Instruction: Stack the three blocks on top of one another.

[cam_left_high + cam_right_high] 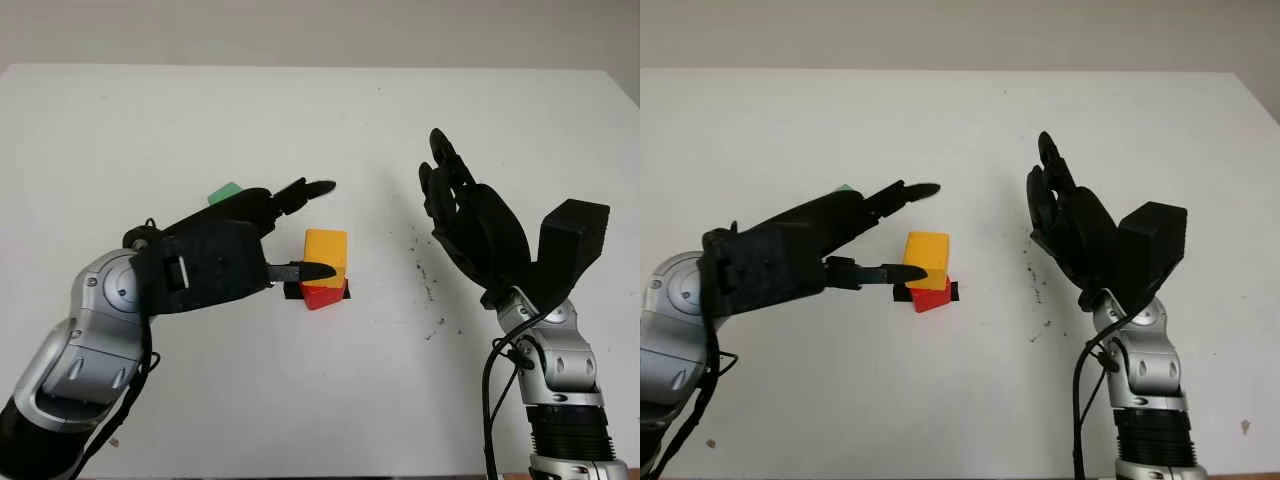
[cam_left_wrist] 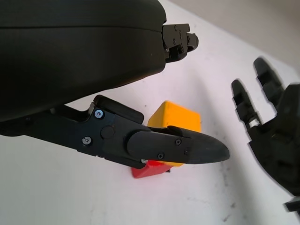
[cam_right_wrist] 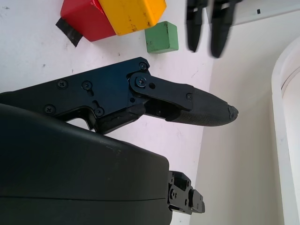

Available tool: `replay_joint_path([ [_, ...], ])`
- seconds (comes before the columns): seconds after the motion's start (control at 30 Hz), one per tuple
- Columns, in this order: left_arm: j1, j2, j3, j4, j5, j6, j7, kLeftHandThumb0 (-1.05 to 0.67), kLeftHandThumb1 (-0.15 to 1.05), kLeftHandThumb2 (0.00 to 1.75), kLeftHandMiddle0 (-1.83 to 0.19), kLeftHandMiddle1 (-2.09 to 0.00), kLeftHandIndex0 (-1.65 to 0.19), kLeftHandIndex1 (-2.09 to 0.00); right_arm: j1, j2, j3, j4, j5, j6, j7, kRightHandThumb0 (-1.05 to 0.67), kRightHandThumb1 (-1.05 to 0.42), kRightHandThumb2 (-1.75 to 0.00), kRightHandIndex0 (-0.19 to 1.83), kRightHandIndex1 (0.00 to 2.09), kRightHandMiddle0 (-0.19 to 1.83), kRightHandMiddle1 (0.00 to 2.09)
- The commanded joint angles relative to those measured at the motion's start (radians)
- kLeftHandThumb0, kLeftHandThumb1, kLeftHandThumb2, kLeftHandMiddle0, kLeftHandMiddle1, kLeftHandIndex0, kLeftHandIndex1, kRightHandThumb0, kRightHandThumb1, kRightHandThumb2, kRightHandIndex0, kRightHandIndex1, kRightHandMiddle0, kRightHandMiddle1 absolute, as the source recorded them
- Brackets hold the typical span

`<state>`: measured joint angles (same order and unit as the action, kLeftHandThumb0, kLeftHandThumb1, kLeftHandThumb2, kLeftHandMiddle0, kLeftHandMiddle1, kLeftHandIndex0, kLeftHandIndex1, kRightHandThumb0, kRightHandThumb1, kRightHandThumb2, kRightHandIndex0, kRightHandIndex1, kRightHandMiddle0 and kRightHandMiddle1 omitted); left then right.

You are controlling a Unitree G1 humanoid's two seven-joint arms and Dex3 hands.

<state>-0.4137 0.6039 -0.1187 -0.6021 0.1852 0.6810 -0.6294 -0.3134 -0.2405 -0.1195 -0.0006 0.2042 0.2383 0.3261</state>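
The yellow block (image 1: 326, 257) sits on the red block (image 1: 322, 295) near the table (image 1: 300, 400) centre, skewed, one corner overhanging. The green block (image 3: 161, 37) lies flat behind the left hand (image 1: 262, 236), which is open beside the stack. The right hand (image 1: 470, 220) is open, raised well apart to the right

The head's two eyes look forward and down at the table (image 1: 300, 400) from slightly apart, while both close wrist cameras share the yellow block (image 2: 180, 123).
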Motion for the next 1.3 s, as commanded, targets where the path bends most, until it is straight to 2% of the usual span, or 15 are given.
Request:
replay_joint_path([
  [0.0,0.004,0.008,0.077,-0.043,-0.03,-0.001,0.01,-0.84,1.05,0.45,0.19,-0.01,0.19,-0.01,0.001,-0.004,-0.003,-0.019,0.008,0.0,-0.001,-0.71,-1.05,-0.67,-0.19,0.0,-0.19,0.0],
  [0.07,0.001,-0.005,0.124,-0.047,-0.045,-0.016,0.043,-0.84,1.05,0.51,0.17,-0.03,0.17,-0.04,0.001,-0.004,-0.001,-0.022,0.005,0.002,-0.005,-0.72,-1.05,-0.67,-0.19,0.0,-0.19,0.0],
  [0.2,-0.04,-0.065,0.23,-0.019,-0.074,-0.033,0.163,-0.76,1.05,0.46,0.15,-0.05,0.11,-0.07,-0.006,0.004,-0.004,-0.02,0.007,0.002,-0.019,-0.72,-1.05,-0.67,-0.19,0.0,-0.19,0.0],
  [0.33,-0.109,-0.058,0.277,0.107,-0.033,-0.125,0.292,-0.71,1.05,0.39,0.09,-0.07,0.04,-0.08,-0.016,0.009,-0.007,-0.004,0.009,-0.013,-0.028,-0.71,-1.05,-0.67,-0.19,0.0,-0.19,0.0],
  [0.4,-0.141,-0.026,0.289,0.219,-0.029,-0.201,0.308,-0.69,1.05,0.33,0.07,-0.07,0.0,-0.09,-0.019,0.009,-0.008,-0.003,0.012,-0.006,-0.031,-0.71,-1.05,-0.67,-0.19,0.0,-0.19,0.0],
  [0.47,-0.188,0.078,0.273,0.378,-0.015,-0.302,0.242,-0.59,1.01,0.16,-0.01,-0.08,-0.16,-0.13,-0.02,0.004,-0.008,-0.003,0.016,-0.003,-0.024,-0.7,-1.05,-0.68,-0.19,0.0,-0.19,0.0],
  [0.57,-0.269,0.256,0.164,0.626,0.093,-0.512,0.124,-0.59,0.94,0.06,-0.12,-0.07,-0.35,-0.14,-0.021,0.004,-0.014,-0.004,0.021,-0.002,-0.027,-0.69,-1.05,-0.67,-0.19,0.0,-0.19,0.0],
  [0.67,-0.341,0.325,0.028,0.788,0.27,-0.694,0.138,-0.62,0.9,0.04,-0.07,-0.03,-0.4,-0.1,-0.021,0.002,-0.016,-0.009,0.024,0.005,-0.031,-0.69,-1.05,-0.66,-0.19,0.0,-0.19,0.0],
  [0.83,-0.442,0.299,-0.093,0.989,0.424,-0.904,0.229,-0.6,0.85,0.03,-0.03,-0.04,-0.39,-0.08,-0.018,-0.003,-0.017,-0.016,0.022,0.012,-0.037,-0.68,-1.05,-0.65,-0.19,0.0,-0.19,0.0],
  [0.97,-0.505,0.26,-0.184,1.087,0.543,-1.011,0.303,-0.55,0.82,0.04,-0.03,-0.04,-0.41,-0.07,-0.02,-0.011,-0.025,0.003,0.029,-0.003,-0.02,-0.69,-1.05,-0.64,-0.19,0.0,-0.19,0.0],
  [1.1,-0.543,0.242,-0.209,1.131,0.581,-1.065,0.328,-0.52,0.81,0.04,0.02,-0.03,-0.42,-0.06,-0.019,-0.009,-0.028,0.005,0.029,-0.005,-0.02,-0.7,-1.05,-0.61,-0.19,0.0,-0.19,0.0],
  [1.27,-0.58,0.221,-0.228,1.201,0.628,-1.149,0.442,-0.54,0.79,0.05,0.04,-0.04,-0.36,-0.03,-0.016,-0.01,-0.027,0.003,0.017,-0.007,-0.03,-0.71,-1.05,-0.62,-0.19,0.0,-0.19,0.0],
])
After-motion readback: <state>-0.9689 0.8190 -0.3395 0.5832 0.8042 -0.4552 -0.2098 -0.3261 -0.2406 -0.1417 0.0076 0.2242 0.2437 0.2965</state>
